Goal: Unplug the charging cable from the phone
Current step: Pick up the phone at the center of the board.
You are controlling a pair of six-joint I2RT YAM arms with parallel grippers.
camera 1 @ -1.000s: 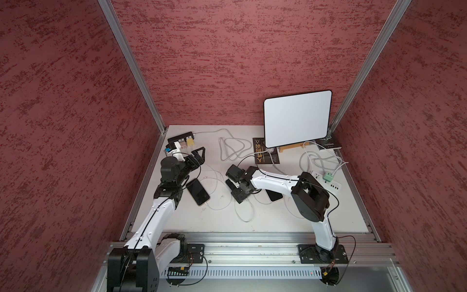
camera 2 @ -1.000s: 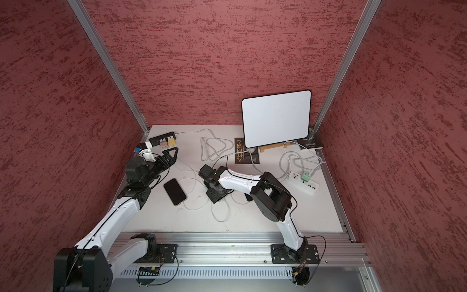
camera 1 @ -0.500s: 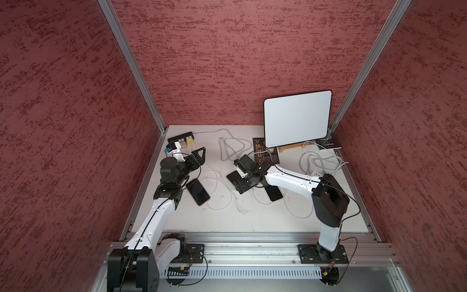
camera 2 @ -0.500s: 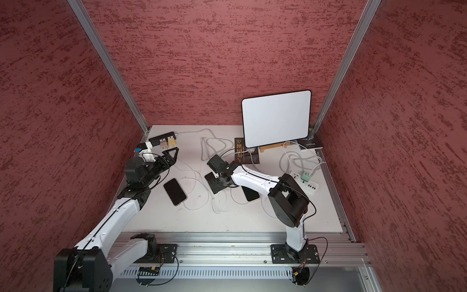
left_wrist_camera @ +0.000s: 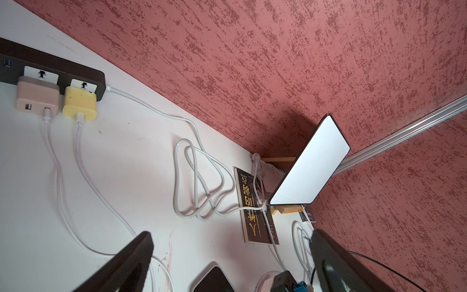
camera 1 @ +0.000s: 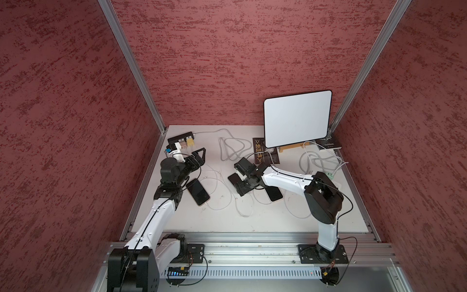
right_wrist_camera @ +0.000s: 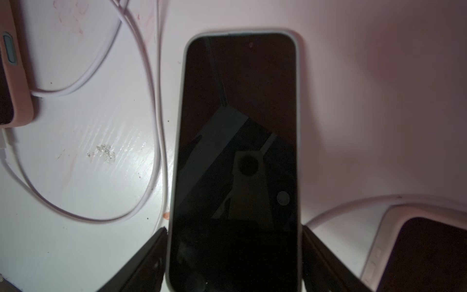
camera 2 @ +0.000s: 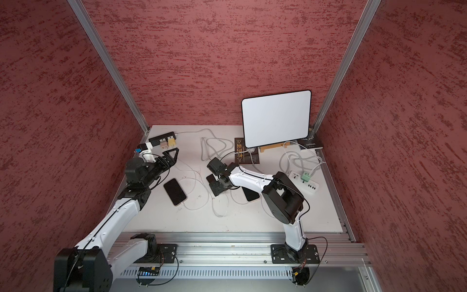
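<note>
My right gripper [right_wrist_camera: 235, 252] is shut across the width of a black phone [right_wrist_camera: 237, 151] in a pale case that lies on the white table [camera 1: 278, 220]. Both fingers [right_wrist_camera: 151, 257] touch its long edges. In both top views this gripper [camera 1: 241, 185] [camera 2: 217, 185] covers most of that phone [camera 1: 233, 180]. Its near end and port are hidden. A white charging cable [right_wrist_camera: 156, 121] loops beside it. To its left, a pink-cased phone [camera 1: 198, 192] [right_wrist_camera: 15, 83] has a white cable at its end. My left gripper [camera 1: 199, 154] [left_wrist_camera: 232, 255] hangs open over the table, holding nothing.
A third phone [camera 1: 274, 194] lies under the right forearm. At the back left is a black power strip [left_wrist_camera: 63, 65] with pink and yellow chargers. A white tablet [camera 1: 297, 118] on a wooden stand, a dark book [camera 1: 265, 154], a white power strip [camera 2: 307, 183] and cable coils [camera 1: 231, 149] fill the back.
The right arm's elbow has swung out to the right, and its gripper with the phone has shifted slightly toward the back. The left arm has hardly moved.
</note>
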